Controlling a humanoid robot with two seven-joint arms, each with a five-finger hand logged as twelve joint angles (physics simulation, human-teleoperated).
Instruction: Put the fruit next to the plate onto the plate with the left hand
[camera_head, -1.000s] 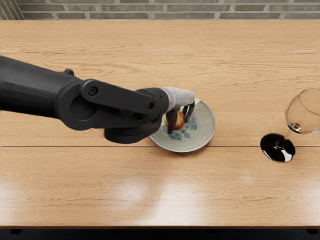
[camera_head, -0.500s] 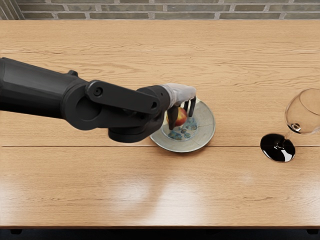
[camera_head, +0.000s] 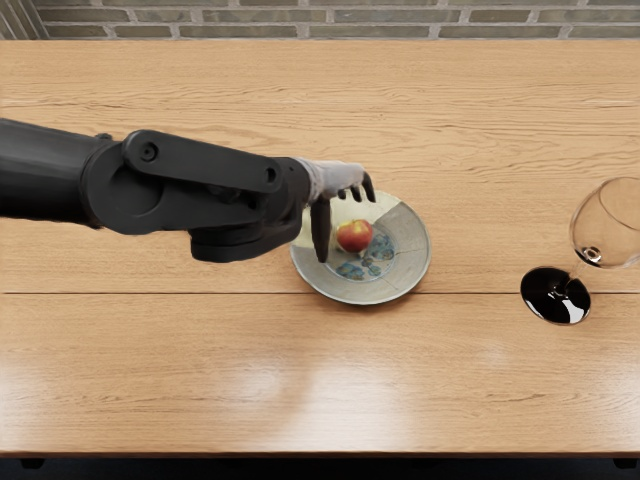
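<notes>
Red fruit (camera_head: 354, 236) sits on the plate (camera_head: 412, 268), a bit left of centre. Placement looks done, only pulling clear is left. My left hand (camera_head: 335, 186) hovers over the plate's left rim, palm down, fingers (camera_head: 320, 232) loosely spread and hanging, gripping nothing. The fruit is just beside them, not touching as far as I can tell.

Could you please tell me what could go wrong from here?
The left robot hand hangs open close beside the apple; pulling back carelessly could nudge it off the plate. The hand reaches down near the plate's left rim and might catch and drag the plate. The wine glass at the right leans, but lies far from the arm.
</notes>
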